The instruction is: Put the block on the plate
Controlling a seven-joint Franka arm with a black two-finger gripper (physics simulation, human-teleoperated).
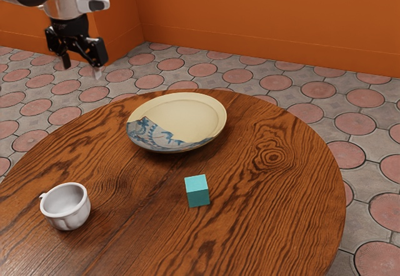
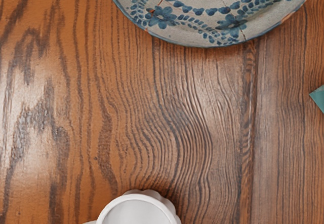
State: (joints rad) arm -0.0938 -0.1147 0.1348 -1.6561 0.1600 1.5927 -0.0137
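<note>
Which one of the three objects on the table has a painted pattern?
The round plate, with blue flowers on it; the white cup and teal block are plain.

Arm [image 1: 65,4] raised; fingers [image 1: 66,61] point down, spread apart.

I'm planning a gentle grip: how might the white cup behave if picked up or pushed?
The cup looks glossy and ceramic-like, so it may be slippery and chip if knocked. Standing upright and squat, it would probably slide rather than tip.

Orange walls [image 1: 262,20], pink-and-grey tiled floor [image 1: 369,163], round wood-grained table [image 1: 281,226]
</note>
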